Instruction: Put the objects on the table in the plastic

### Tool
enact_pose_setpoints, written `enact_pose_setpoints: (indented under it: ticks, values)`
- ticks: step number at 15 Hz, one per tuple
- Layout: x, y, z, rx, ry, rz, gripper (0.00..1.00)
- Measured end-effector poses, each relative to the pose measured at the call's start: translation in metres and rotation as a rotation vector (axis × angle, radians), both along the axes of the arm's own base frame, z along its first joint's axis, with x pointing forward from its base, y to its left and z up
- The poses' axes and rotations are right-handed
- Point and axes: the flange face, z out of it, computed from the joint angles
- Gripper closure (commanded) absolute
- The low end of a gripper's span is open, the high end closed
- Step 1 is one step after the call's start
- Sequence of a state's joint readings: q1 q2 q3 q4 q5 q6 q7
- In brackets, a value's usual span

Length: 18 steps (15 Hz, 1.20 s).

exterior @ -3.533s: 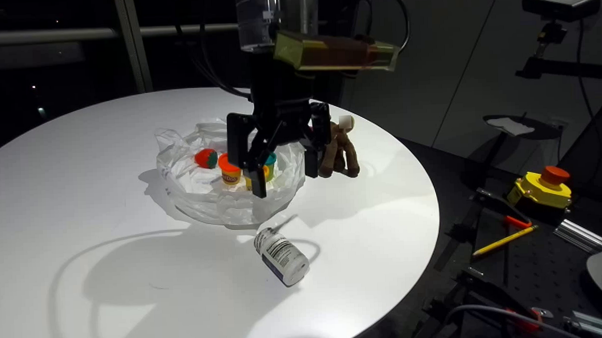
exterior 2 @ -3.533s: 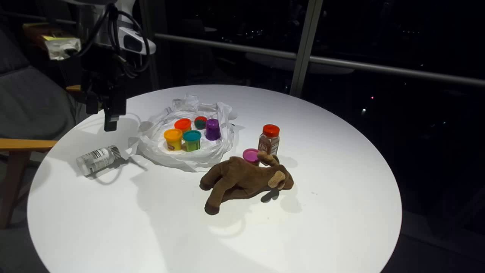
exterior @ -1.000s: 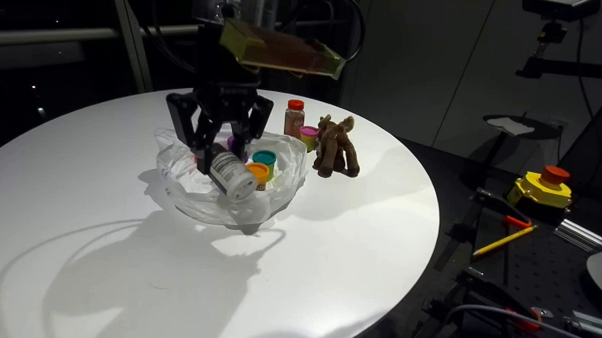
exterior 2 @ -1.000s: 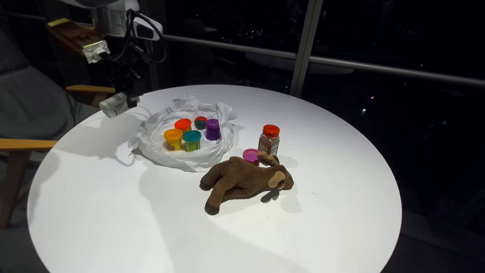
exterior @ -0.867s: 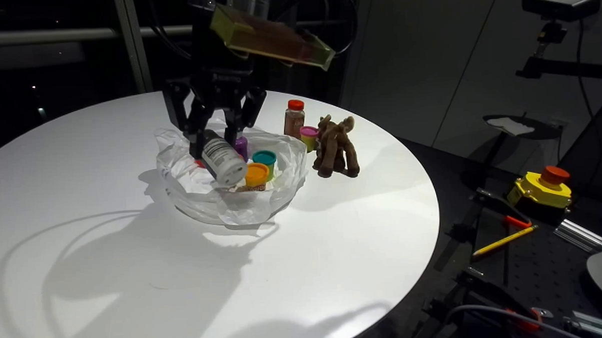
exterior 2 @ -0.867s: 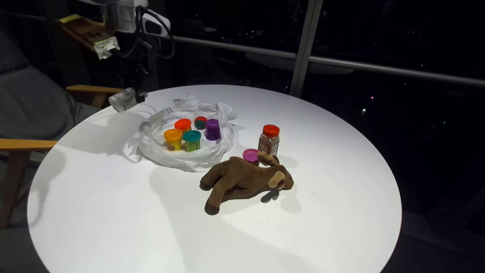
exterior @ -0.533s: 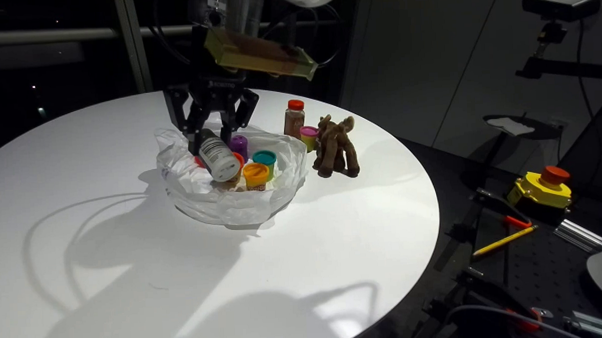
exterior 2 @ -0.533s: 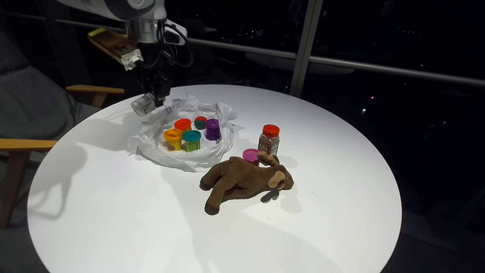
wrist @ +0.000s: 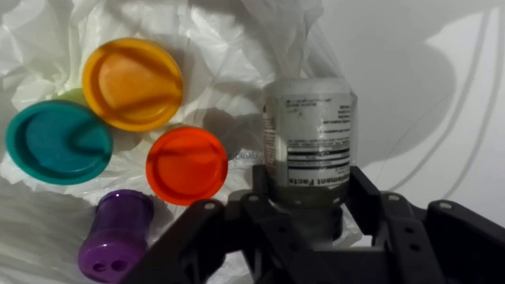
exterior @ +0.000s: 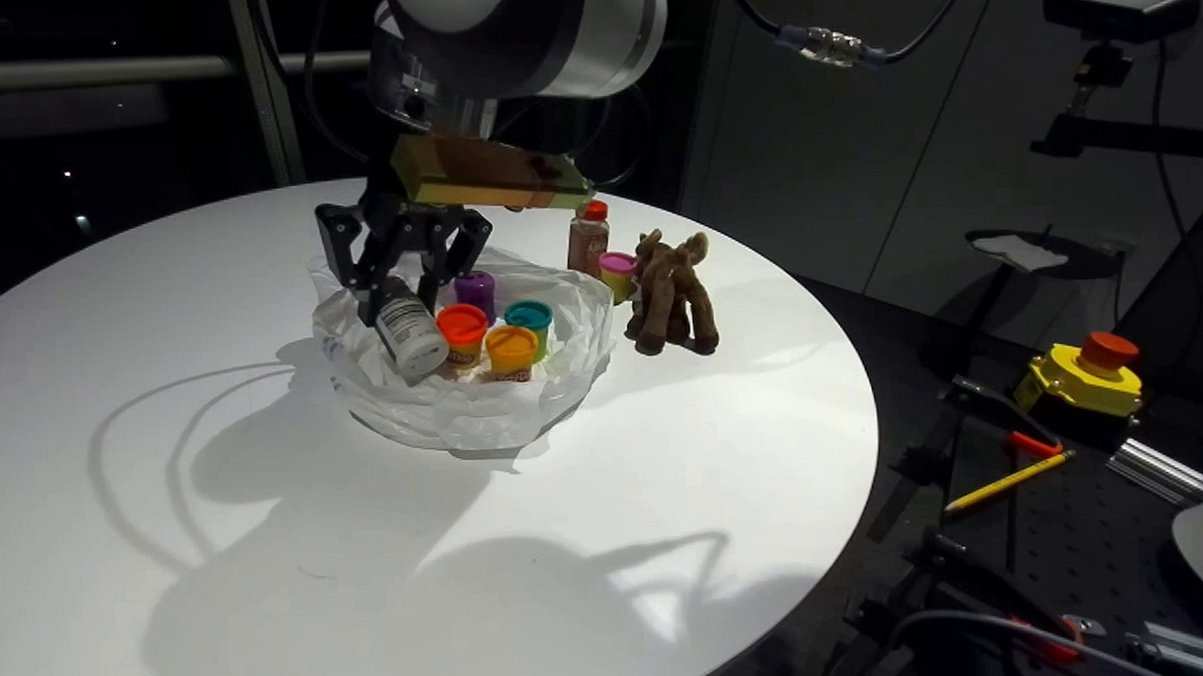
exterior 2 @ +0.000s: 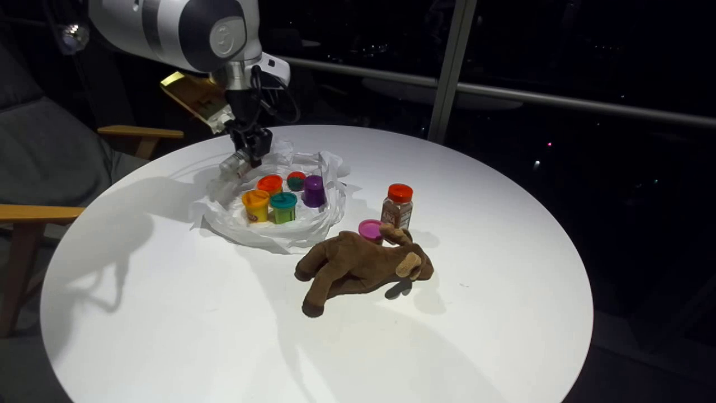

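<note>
My gripper (wrist: 307,177) is shut on the clear jar (wrist: 315,130), a labelled bottle gripped near its neck, base pointing outward and tilted. In an exterior view the jar (exterior: 411,340) hangs at the side of the plastic (exterior: 464,423); whether it touches the plastic I cannot tell. Inside the plastic sit an orange cup (exterior 2: 256,207), a red cup (wrist: 189,165), a teal cup (wrist: 59,142), a purple piece (wrist: 118,236) and a strawberry-like item (exterior 2: 296,181). Outside, on the table (exterior 2: 475,313), are the red-capped bottle (exterior 2: 397,204), a pink-lidded cup (exterior 2: 370,228) and the brown plush animal (exterior 2: 358,260).
A chair with a wooden armrest (exterior 2: 42,214) stands by the table edge. Off the table, a dark platform carries a red-topped yellow button box (exterior: 1093,371) and a pencil (exterior: 1007,482). A mounted camera (exterior: 1120,10) stands beyond.
The jar lay on the table under the gripper; it was then taken hold of and lifted. Over the last second gripper and jar moved lower across the plastic, uncovering the red cup.
</note>
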<state>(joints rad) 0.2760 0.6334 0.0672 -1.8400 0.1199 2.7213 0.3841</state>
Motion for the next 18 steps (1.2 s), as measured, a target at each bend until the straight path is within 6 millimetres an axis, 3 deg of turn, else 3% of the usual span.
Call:
enact_pose_setpoints:
  ticks: [4,5,6,7,9,11,14,18]
  values:
    - [0.010,-0.003,-0.007,-0.024,-0.030,0.008,0.74]
    - [0.012,-0.004,-0.010,-0.026,-0.028,0.006,0.59]
    - [0.012,-0.006,-0.016,-0.029,-0.022,0.004,0.24]
    - [0.013,-0.008,-0.023,-0.035,-0.016,0.002,0.23]
    - [0.014,-0.012,-0.036,-0.044,-0.002,-0.002,0.10]
    - [0.016,-0.010,-0.037,-0.042,-0.008,-0.002,0.00]
    - [0.021,0.001,-0.007,-0.009,-0.060,0.003,0.00]
    - [0.022,0.009,0.075,0.068,-0.119,-0.022,0.00]
